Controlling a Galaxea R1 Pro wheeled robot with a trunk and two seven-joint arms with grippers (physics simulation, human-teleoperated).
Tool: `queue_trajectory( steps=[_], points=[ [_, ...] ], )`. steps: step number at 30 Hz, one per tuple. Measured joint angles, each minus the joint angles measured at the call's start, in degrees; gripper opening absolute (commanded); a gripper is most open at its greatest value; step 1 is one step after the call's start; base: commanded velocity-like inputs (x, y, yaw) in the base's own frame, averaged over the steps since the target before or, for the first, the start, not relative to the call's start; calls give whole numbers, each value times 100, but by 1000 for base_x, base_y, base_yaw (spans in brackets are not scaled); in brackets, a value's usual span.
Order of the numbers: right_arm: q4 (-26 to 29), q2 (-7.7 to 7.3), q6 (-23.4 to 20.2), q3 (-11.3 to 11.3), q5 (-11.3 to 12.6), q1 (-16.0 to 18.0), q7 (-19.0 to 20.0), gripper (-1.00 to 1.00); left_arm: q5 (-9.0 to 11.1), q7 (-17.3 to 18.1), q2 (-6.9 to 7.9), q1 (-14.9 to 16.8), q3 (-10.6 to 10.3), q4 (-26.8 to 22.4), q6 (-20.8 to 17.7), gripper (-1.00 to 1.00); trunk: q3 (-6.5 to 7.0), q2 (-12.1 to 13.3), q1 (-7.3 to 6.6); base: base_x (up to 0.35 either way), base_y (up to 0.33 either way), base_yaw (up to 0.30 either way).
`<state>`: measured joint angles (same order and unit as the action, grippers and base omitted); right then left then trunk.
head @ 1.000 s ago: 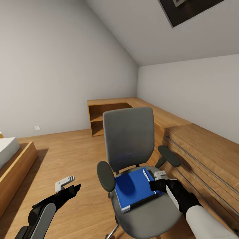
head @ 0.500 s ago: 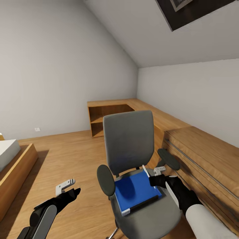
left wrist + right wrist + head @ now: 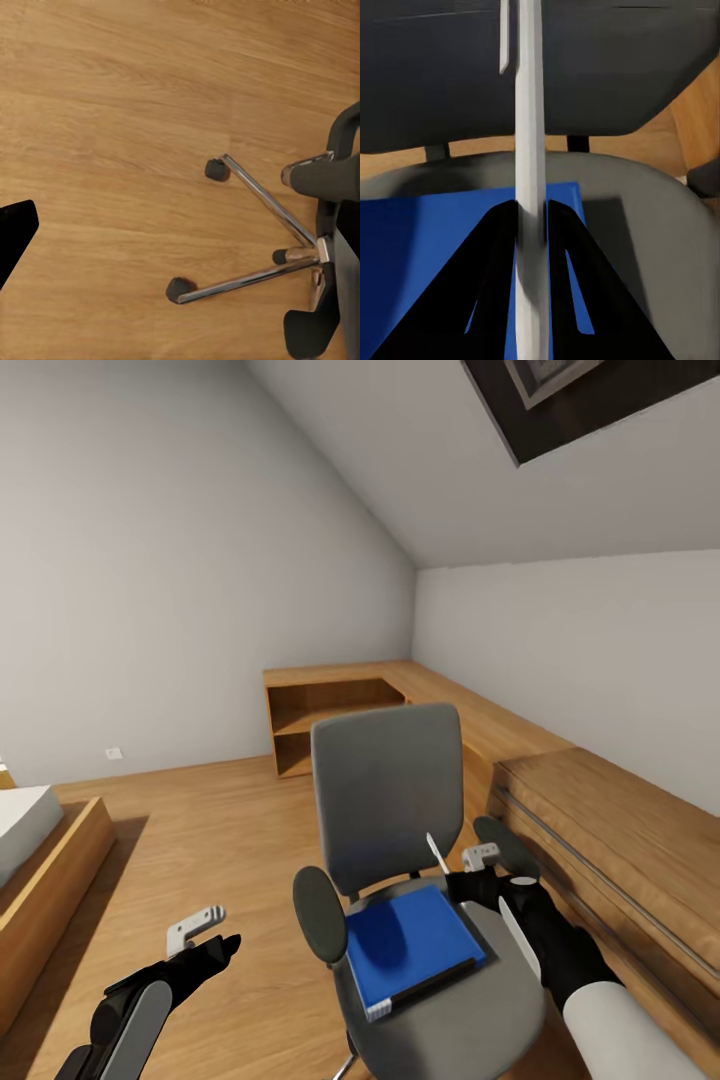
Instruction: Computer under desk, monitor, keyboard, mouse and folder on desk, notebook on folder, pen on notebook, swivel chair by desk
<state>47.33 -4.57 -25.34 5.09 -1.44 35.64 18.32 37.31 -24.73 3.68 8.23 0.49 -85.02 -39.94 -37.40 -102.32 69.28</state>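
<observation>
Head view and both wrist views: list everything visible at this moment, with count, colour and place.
swivel chair: one, grey with black armrests, in front of the robot on the floor
chair base: one, chrome spokes with black casters, on the floor
folder: one, blue, flat on the chair seat
pen: one, white, lifted off the folder, gripped in the right claw
low wooden unit: one, brown, along the back and right walls, open shelf at its left end
bed platform: one, wood, white mattress, far left
skylight: one, dark frame, sloped ceiling
floor: wood
left claw: one, black with black tips, low at left, empty
right claw: one, black, above the seat, shut on the pen
</observation>
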Motion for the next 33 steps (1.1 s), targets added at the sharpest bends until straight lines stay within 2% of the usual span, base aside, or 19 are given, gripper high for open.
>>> queue_trajectory(
  steps=[4, 11, 16, 18, 23, 24, 25, 27, 28, 29, 31, 32, 33],
  points=[
    [250, -3, -2, -2, 1, -93, -5, -100, -2, 1, 0, 0, 4, 1, 2, 100, 72, 161, -86, -109, 0, 0],
    [1210, -5, -123, -34, 2, -584, -17, -100, 7, 7, -7, 0, 164, 1, 2, 100, 197, 442, -238, -317, 0, 0],
    [2003, 10, -370, -321, 0, -942, -20, -100, 11, 9, -9, 0, 182, 90, 3, 100, 287, 642, -349, -283, 0, 0],
    [2404, 24, -597, -464, 1, -1113, -34, -100, 3, 9, -9, 0, 181, 239, 7, 100, 323, 722, -394, -88, 0, 0],
    [3080, 41, -1135, -554, 5, -1309, -331, -100, -7, 17, -9, 0, 173, 539, 40, 100, 413, 923, -505, -28, 0, 0],
    [3416, 75, -1341, -564, 8, -1428, -638, -100, -91, 33, -9, -1, 160, 1061, 303, 100, 430, 963, -527, -6, 0, 0],
    [3521, 92, -1401, -566, 12, -1470, -733, -100, -150, 39, -11, 0, 153, 1277, 444, 100, 449, 1003, -549, -4, 0, 0],
    [3844, 163, -1602, -571, 17, -1604, -973, -100, -444, 56, -16, 0, 128, 1840, 965, 100, 484, 1083, -593, -2, 0, 0],
    [4000, 210, -1755, -594, 23, -1689, -1087, -100, -693, 65, -20, 0, 115, 2199, 1369, 100, 502, 1123, -615, -1, 0, 0],
    [4098, 243, -1913, -670, 24, -1752, -1163, -100, -944, 72, -24, 0, 106, 2564, 1803, 100, 520, 1163, -637, 0, 0, 0],
    [4161, 268, -2059, -808, 32, -1792, -1211, -100, -1171, 75, -33, 1, 97, 2924, 2223, 100, 556, 1244, -681, 0, 0, 0],
    [4200, 293, -2169, -967, 39, -1817, -1239, -100, -1338, 76, -45, 1, 92, 3250, 2578, 100, 574, 1284, -703, 0, 0, 0],
    [4211, 306, -2213, -1044, 55, -1827, -1248, -100, -1407, 77, -52, 1, 87, 3420, 2740, 100, 592, 1324, -725, 0, 0, 0]
  ],
)
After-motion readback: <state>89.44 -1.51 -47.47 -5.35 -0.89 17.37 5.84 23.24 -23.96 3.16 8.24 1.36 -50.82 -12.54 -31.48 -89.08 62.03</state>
